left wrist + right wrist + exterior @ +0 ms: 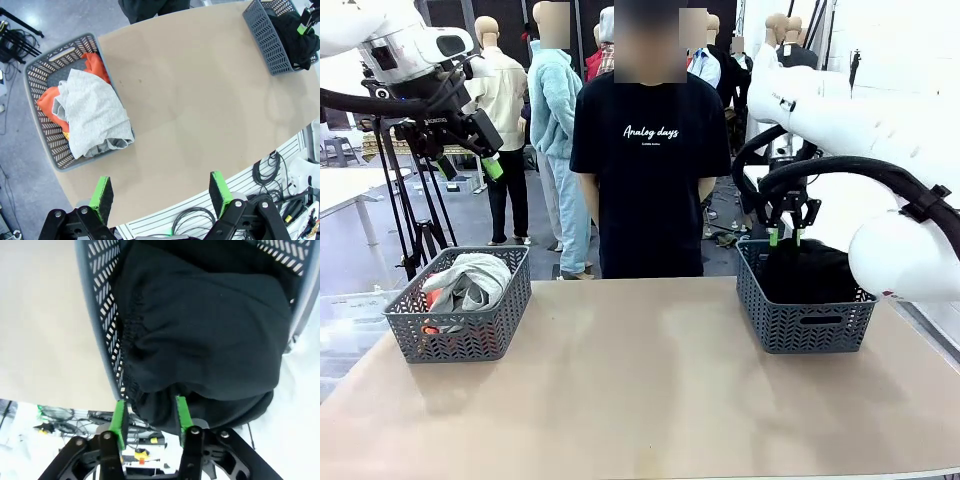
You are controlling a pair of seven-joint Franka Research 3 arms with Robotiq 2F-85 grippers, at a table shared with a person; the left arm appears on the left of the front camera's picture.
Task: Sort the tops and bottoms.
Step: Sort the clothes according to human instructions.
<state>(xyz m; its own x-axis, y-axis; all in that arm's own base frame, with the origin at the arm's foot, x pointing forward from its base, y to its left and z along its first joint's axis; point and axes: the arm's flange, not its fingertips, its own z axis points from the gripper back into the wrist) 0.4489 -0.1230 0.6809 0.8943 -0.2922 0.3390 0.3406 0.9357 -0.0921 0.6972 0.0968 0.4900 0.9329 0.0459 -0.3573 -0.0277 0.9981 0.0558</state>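
**A:** Two risks, as we see it. Our right gripper [149, 415] hangs low over the black cloth bottoms [210, 330], green pads parted with a fold seemingly between them, though we cannot tell if it is pinched. If cloth catches, lifting could drag it over the right grey plastic basket [805, 322].

**B:** And our left gripper [162, 192] is raised high, jaws wide, empty. Below it the pale grey top [92, 112] covers the red-orange top [47, 102] in the left grey basket [37, 75].

**A:** Beyond, the bare tan table [640, 380], and the person in a black shirt [650, 170] stands close behind it.
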